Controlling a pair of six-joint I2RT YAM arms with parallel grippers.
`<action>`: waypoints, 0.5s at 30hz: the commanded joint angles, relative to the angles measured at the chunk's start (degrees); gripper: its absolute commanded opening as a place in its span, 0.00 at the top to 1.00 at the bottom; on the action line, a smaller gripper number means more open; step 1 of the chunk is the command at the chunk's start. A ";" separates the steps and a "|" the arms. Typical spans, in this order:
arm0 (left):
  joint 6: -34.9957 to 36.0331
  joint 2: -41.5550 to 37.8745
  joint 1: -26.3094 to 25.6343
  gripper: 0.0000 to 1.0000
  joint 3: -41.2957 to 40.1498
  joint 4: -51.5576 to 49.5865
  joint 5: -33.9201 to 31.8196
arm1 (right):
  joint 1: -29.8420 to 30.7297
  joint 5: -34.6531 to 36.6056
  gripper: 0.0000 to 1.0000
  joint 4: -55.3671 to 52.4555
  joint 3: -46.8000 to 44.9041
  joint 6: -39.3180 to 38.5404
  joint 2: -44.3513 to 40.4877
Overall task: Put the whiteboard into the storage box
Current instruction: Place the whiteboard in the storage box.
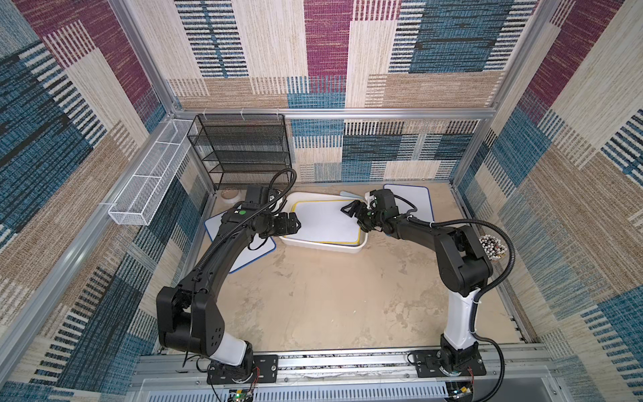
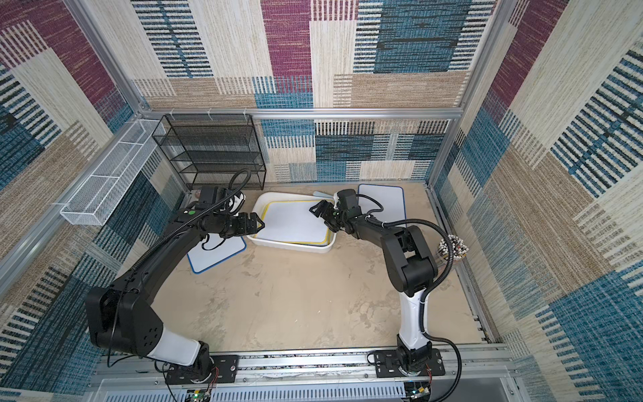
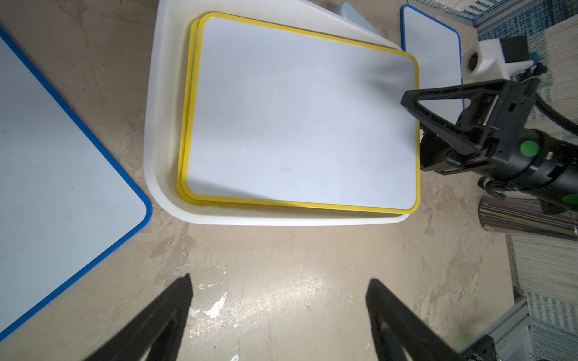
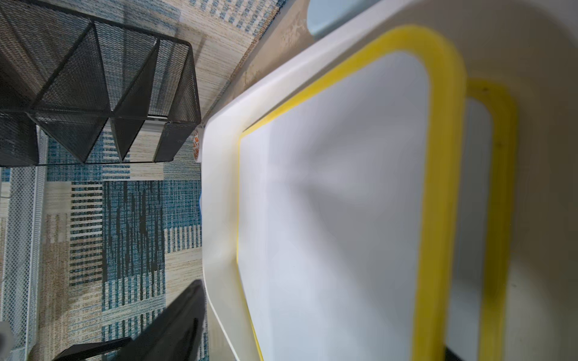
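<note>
The storage box (image 1: 327, 246) (image 2: 288, 246) (image 3: 162, 93) (image 4: 219, 187) is a shallow white tub at the back middle of the table. Two yellow-framed whiteboards lie stacked in it, the upper one (image 1: 325, 219) (image 2: 294, 221) (image 3: 297, 125) (image 4: 337, 218) slightly askew on the lower (image 4: 475, 218). My right gripper (image 1: 355, 216) (image 2: 323, 215) (image 3: 413, 125) is open at the upper whiteboard's right short edge, with one finger (image 4: 175, 322) showing in the right wrist view. Open and holding nothing, my left gripper (image 1: 297, 224) (image 2: 260, 224) (image 3: 278, 312) hangs at the box's left end.
A blue-framed whiteboard (image 1: 252, 255) (image 3: 62, 187) lies under my left arm, another (image 1: 414, 202) (image 3: 438, 62) at the back right. A black mesh rack (image 1: 240, 149) and a white wire basket (image 1: 153, 181) stand at the back left. A cup of markers (image 1: 492, 247) is at the right.
</note>
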 commanded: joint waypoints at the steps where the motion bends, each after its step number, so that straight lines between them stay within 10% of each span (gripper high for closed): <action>1: 0.34 0.00 0.01 0.10 0.44 -0.22 0.19 | 0.08 2.82 0.10 -2.34 0.77 -3.81 -0.85; 15: 0.02 1.28 -0.07 0.10 0.90 -1.29 -0.88 | 0.33 15.30 0.00 -13.07 3.14 -14.56 -4.53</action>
